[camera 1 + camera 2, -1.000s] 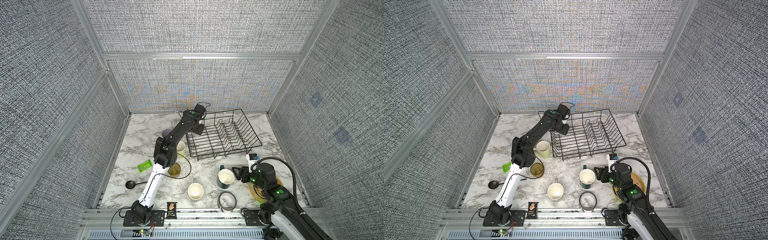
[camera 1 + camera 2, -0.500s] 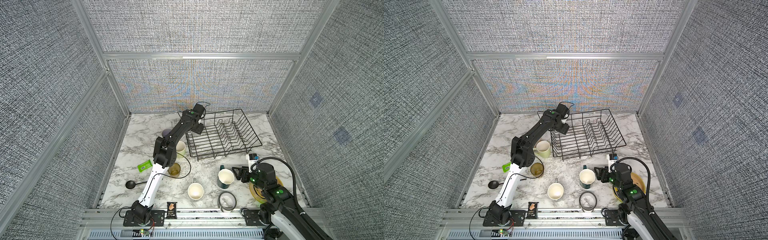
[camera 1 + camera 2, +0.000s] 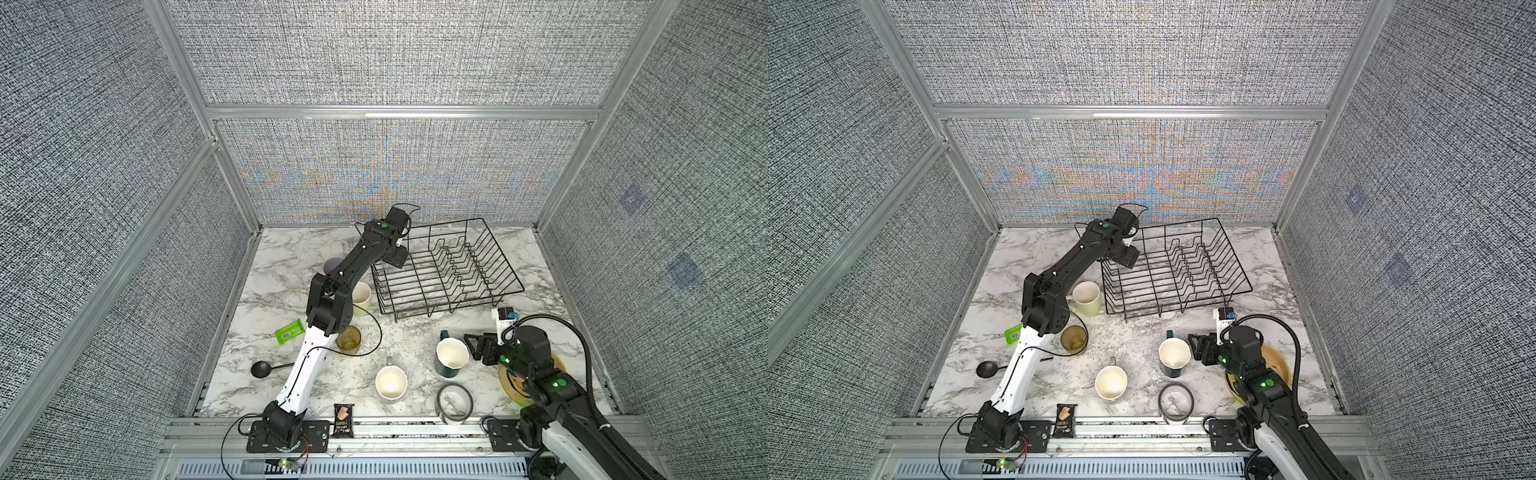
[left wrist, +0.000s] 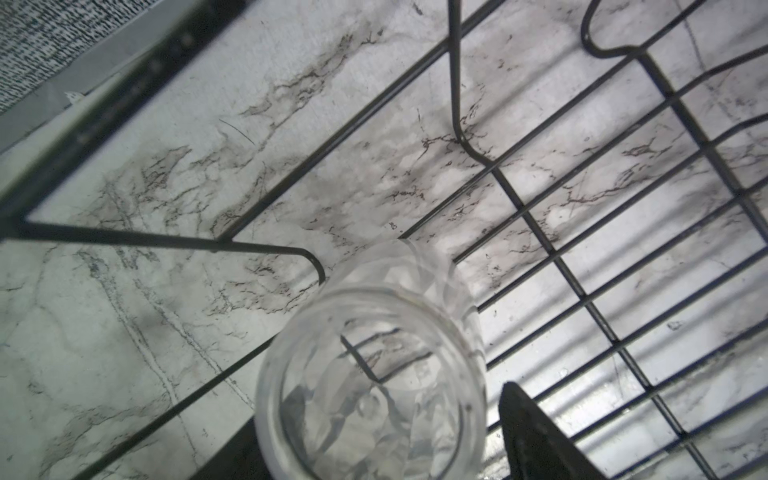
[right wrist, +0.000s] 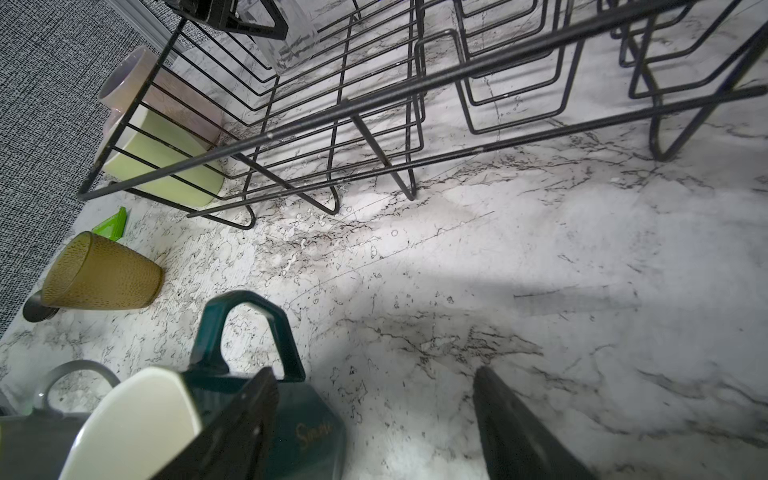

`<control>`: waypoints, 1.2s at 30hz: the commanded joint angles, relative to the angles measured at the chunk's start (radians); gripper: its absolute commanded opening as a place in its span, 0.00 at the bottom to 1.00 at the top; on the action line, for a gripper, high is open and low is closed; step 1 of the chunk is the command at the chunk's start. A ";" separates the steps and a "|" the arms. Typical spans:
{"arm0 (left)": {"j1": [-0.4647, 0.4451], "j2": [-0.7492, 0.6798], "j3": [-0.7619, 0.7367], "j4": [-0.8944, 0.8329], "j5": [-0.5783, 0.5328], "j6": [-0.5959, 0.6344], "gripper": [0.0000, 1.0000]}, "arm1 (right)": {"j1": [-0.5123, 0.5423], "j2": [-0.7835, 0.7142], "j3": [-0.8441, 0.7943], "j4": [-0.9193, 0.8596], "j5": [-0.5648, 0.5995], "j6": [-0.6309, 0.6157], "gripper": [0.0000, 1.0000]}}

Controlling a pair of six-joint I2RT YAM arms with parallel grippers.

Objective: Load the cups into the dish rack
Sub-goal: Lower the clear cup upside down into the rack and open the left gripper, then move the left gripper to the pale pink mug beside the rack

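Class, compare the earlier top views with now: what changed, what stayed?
No shift shows in the top views. The left gripper hangs in the dish rack corner, its visible finger apart from the small clear glass, apparently released. The right gripper, the dark teal mug and the rest stayed put.

The black wire dish rack [image 3: 444, 270] sat toward the back of the tabletop [image 3: 291, 257], the small clear glass [image 4: 370, 374] mouth down in its far left corner. Outside it, all upright, stood the pink mug [image 3: 332, 264] and pale green mug [image 3: 360, 293] beside its left wall, and nearer, the amber tumbler [image 3: 348, 338], grey mug [image 3: 390, 382] and dark teal mug [image 3: 451, 357].
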 commanded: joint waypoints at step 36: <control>0.116 -0.931 -1.005 0.212 -0.243 -0.314 0.81 | 0.006 -0.004 0.003 0.003 0.029 0.005 0.75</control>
